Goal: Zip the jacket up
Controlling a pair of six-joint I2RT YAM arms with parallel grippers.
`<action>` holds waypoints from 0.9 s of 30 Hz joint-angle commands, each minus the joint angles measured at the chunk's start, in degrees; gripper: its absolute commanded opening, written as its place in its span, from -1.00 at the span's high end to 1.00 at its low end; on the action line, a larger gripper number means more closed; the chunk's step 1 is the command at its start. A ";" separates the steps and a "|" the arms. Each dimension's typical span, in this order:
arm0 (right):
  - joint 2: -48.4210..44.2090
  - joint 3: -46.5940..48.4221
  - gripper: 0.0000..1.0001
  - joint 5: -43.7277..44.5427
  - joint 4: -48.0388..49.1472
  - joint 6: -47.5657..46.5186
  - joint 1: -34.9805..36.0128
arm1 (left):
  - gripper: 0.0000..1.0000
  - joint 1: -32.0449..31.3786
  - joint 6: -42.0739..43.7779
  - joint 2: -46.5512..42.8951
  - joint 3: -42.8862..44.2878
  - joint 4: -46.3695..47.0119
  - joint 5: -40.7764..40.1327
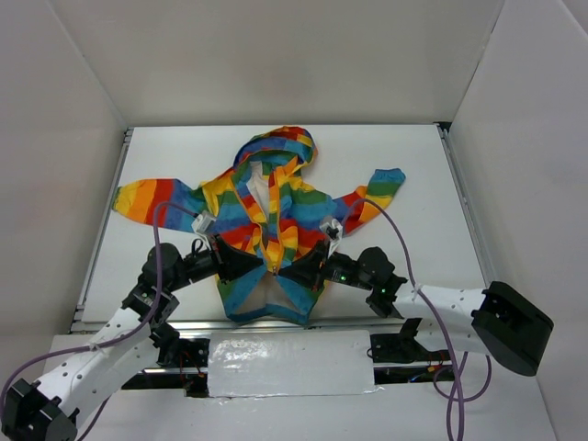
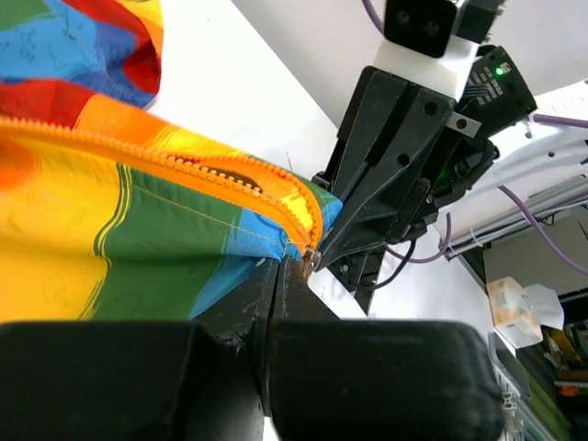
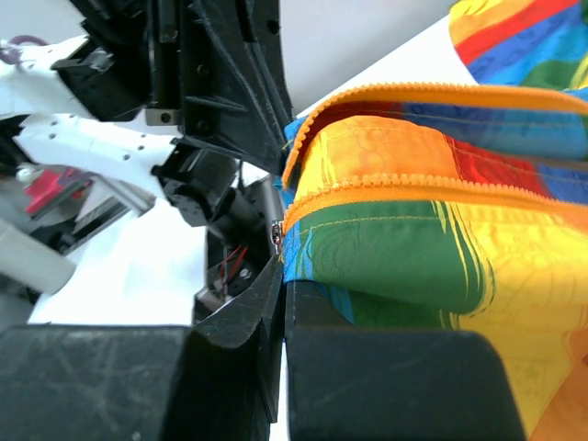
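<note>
Engagement of the zipper's lower ends, the opening step of the task. The jacket (image 1: 276, 197) lies on the white counter (image 1: 423, 184) with its lower front held up off it, its hood (image 1: 276, 147) at the far side, its sleeves (image 1: 152, 197) spread to left and right, and its front open.

The left claw (image 1: 260, 265) and the right claw (image 1: 296, 269) meet tip to tip over the lower front. Each is clenched on one front edge of the jacket, just at the foot of the zipper (image 2: 184, 163). A small metal fitting (image 3: 276, 237) shows at the pinched end in both wrist views; whether it is the slider or the pin cannot be told.

Judged from this, the two halves are not yet joined. The next move calls for lining up the two ends closely, seating one in the other, and holding the hem taut while the slider is drawn toward the hood.

Materials: thin woven cloth, soft and easily creased, printed in horizontal bands of red, orange, yellow, green and blue. The zipper is an orange tape with fine moulded teeth, curving where the cloth is gathered. The claw fingers are matt black, rigid and wedge-shaped.
</note>
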 commanded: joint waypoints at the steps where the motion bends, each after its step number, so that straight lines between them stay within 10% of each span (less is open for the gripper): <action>1: 1.20 2.22 1.00 -3.79 5.90 1.07 -0.88 | 1.00 -0.15 0.21 0.23 -1.07 6.85 3.22; 27: 5.16 6.36 1.00 -11.19 0.98 8.28 -4.66 | 1.00 -0.15 -0.32 0.50 -2.58 8.88 2.61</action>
